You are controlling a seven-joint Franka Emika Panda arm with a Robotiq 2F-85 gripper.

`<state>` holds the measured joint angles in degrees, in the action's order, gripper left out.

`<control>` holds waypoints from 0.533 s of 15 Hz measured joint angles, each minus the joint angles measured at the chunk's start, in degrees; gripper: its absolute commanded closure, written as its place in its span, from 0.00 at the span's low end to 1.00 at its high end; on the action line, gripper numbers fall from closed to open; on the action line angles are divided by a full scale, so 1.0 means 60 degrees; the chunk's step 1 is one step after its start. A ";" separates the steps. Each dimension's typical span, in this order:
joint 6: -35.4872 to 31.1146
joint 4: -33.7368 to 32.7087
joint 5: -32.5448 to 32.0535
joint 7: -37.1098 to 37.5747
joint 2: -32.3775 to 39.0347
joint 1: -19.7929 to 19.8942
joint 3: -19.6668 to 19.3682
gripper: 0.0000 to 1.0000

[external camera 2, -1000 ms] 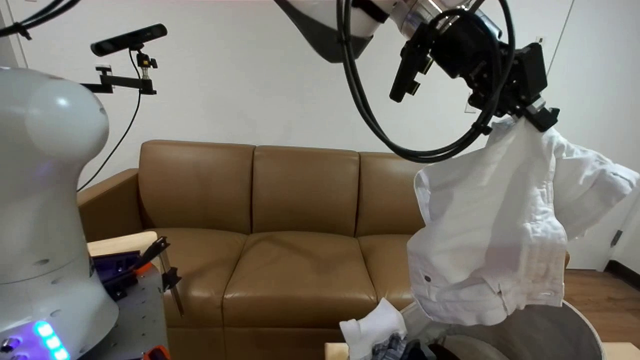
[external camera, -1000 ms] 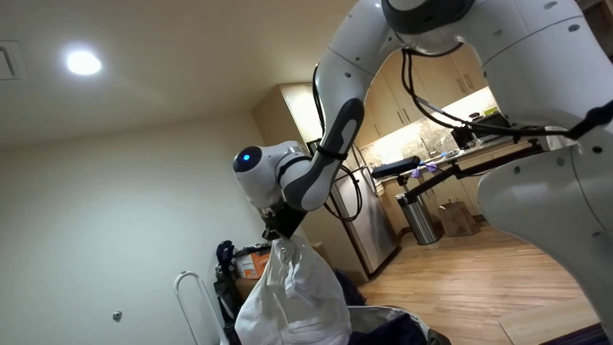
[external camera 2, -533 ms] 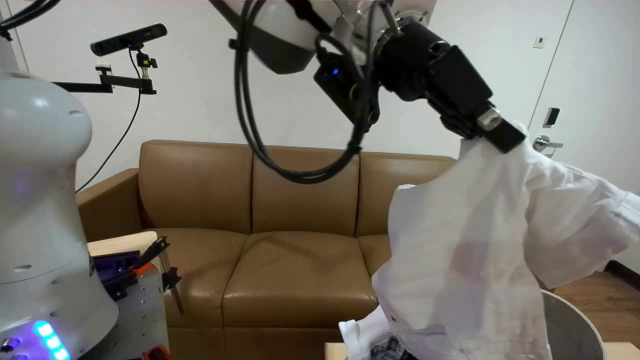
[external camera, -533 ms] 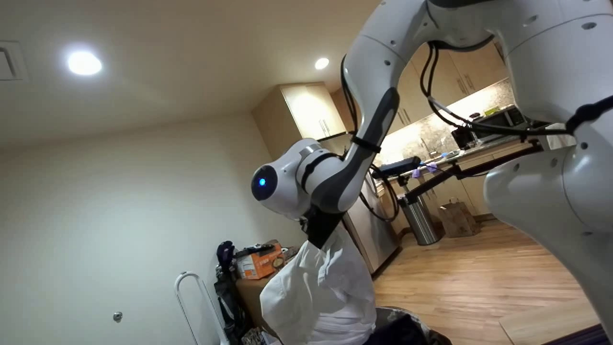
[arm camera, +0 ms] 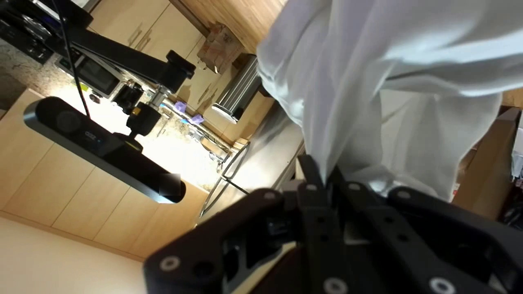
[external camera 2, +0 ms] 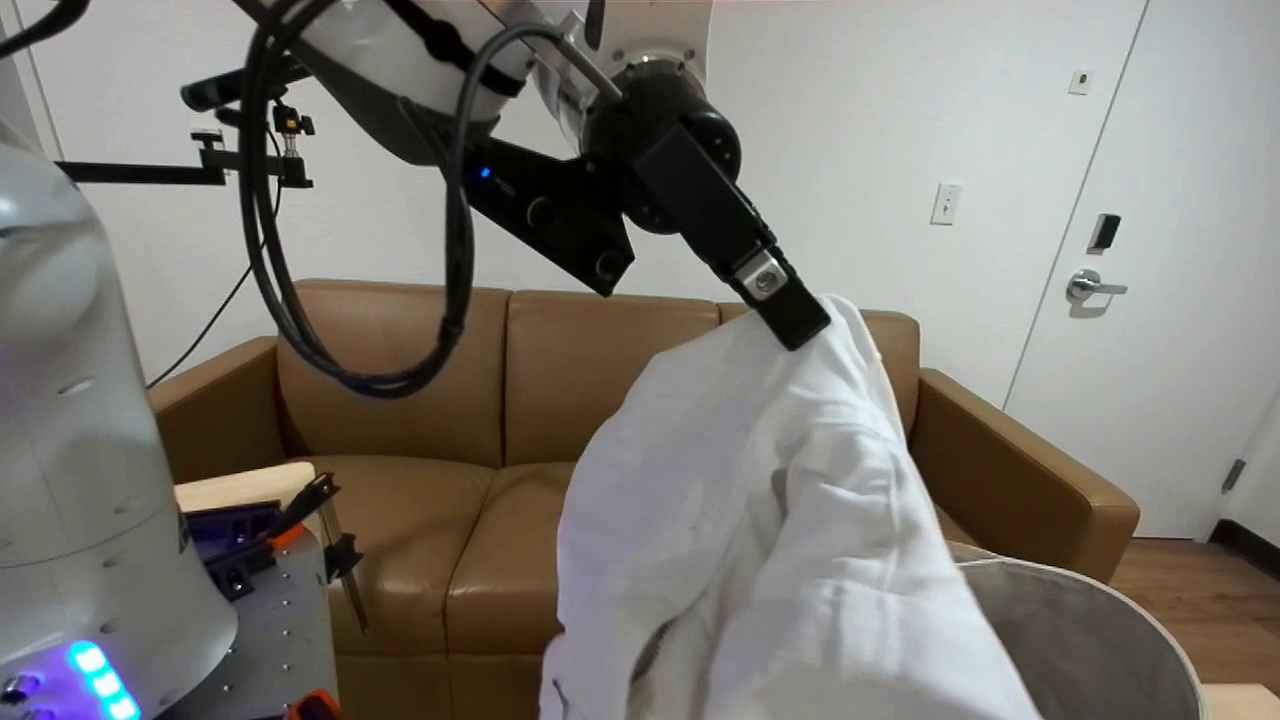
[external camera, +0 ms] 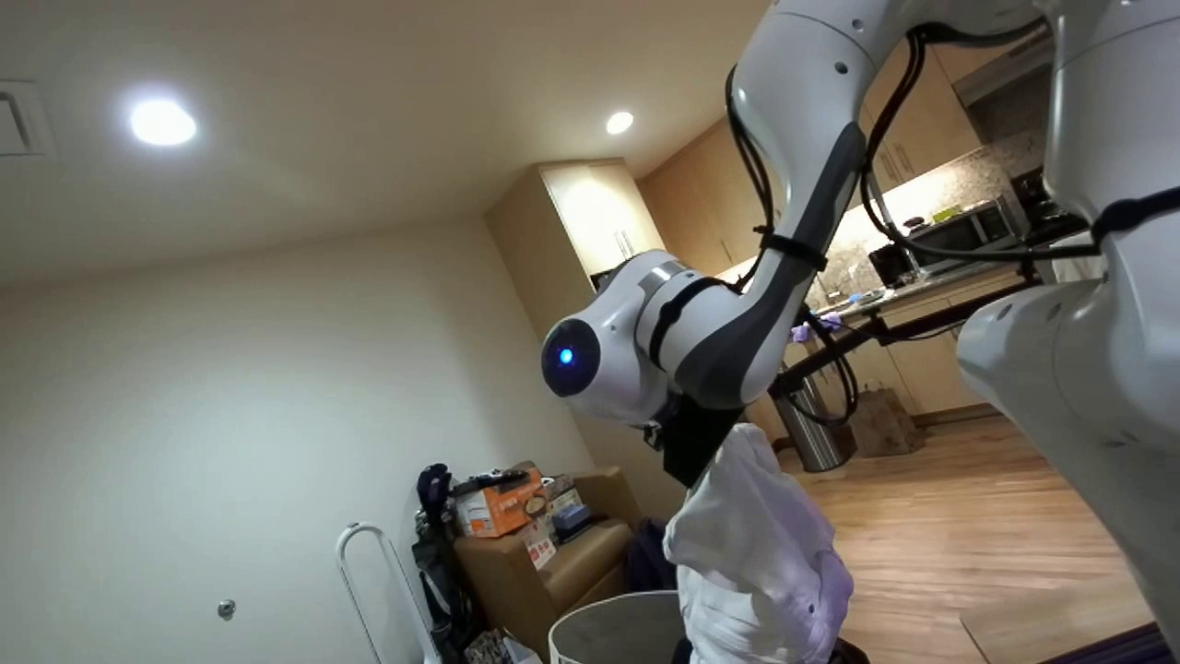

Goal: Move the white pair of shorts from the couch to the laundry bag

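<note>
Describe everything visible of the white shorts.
The white shorts look like creased cloth, with seam lines and a small dark spot, perhaps a button. Pinched near the top by the tool, they hang in folds. In both exterior views they hide part of the laundry bag; the frame cuts off their lower end, so whether they touch the bag is unclear.
</note>
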<state>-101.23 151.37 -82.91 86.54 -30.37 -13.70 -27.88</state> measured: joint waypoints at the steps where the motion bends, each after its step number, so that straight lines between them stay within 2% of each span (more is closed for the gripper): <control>1: 0.0000 0.0000 0.0000 0.0000 -0.0003 0.0000 0.0000 0.93; 5: -0.0118 0.0012 0.0057 0.0000 0.0025 0.0167 0.0147 0.94; 8: -0.1242 -0.0070 0.0615 -0.0003 0.0172 0.1291 0.0494 0.94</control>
<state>-108.68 150.95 -79.22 86.52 -29.34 -5.95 -24.92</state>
